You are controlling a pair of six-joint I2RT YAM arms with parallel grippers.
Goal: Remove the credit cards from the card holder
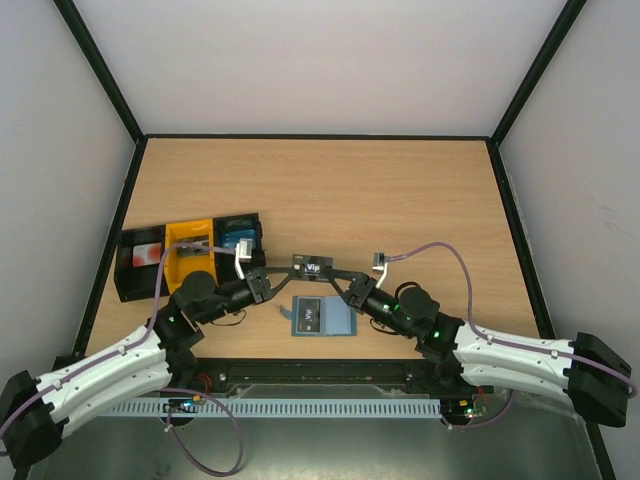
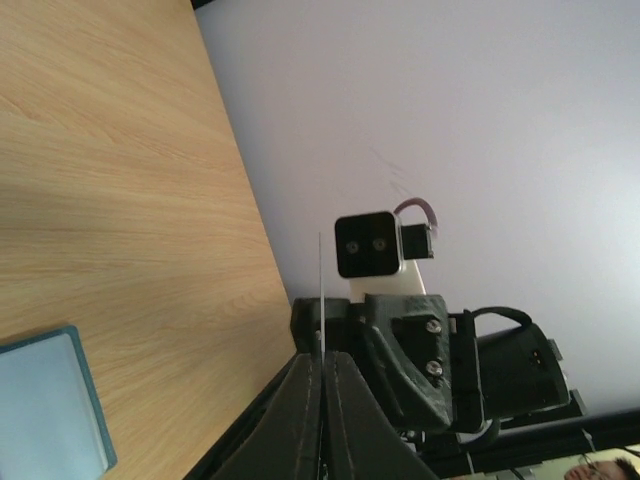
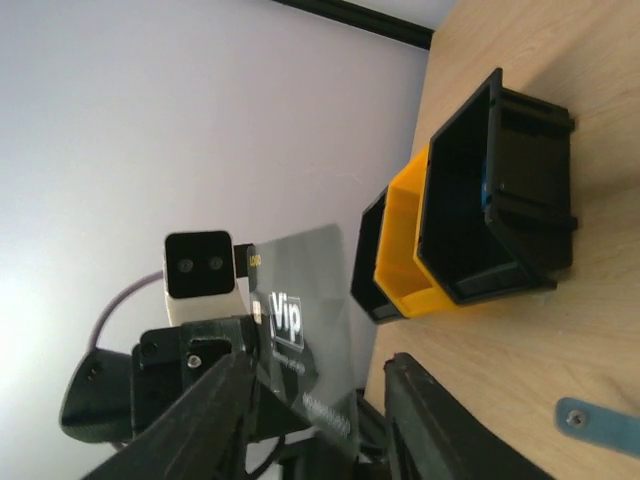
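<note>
Pinching the Vip card (image 3: 305, 290) edge-on, left gripper (image 2: 322, 365); its face only between right gripper's (image 3: 320, 362) wide jaws.

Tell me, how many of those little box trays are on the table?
3, in a row by the table's left edge: outer black tray, middle yellow tray, inner black tray. None seems hidden.
</note>
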